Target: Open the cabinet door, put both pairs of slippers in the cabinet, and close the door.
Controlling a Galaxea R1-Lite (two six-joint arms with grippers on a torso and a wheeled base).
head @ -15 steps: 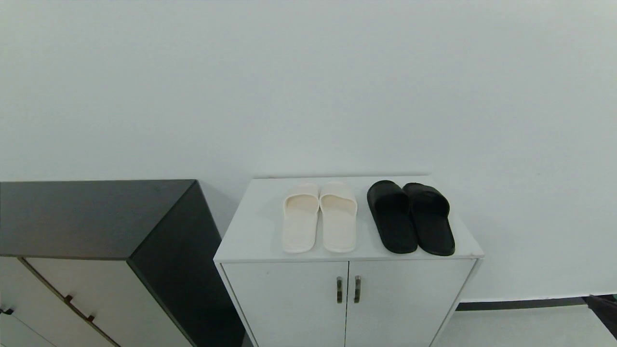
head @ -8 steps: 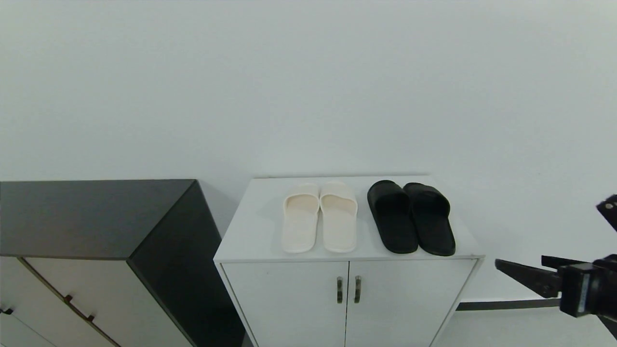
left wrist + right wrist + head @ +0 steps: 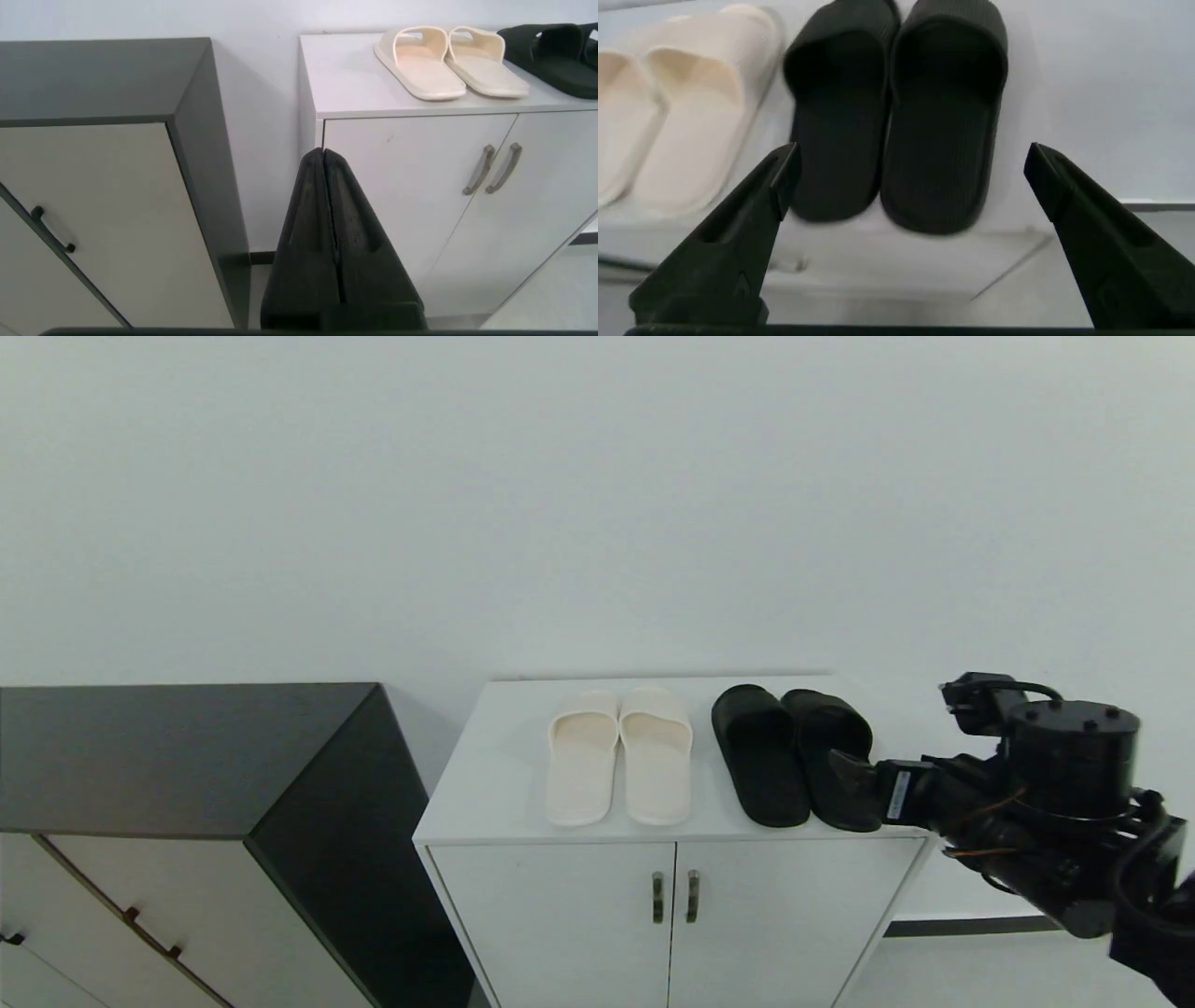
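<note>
The white cabinet (image 3: 504, 784) has both doors shut, with two handles (image 3: 674, 896) at the middle seam. On its top a cream pair of slippers (image 3: 618, 756) lies left of a black pair (image 3: 775, 751). My right gripper (image 3: 840, 770) hovers open at the cabinet's right front corner, just short of the black slippers (image 3: 896, 103), which lie ahead of its spread fingers (image 3: 738, 243). My left gripper (image 3: 324, 159) is shut on nothing, low in front of the cabinet's left side (image 3: 392, 177), apart from the handles (image 3: 495, 168).
A cabinet of about the same height with a dark top (image 3: 187, 756) and cream doors stands close on the white cabinet's left. A plain wall runs right behind both. Bare floor and a dark baseboard (image 3: 971, 926) lie to the right.
My right arm has come in from the right edge and moved left and down toward the black slippers. The slippers and doors have not moved.
</note>
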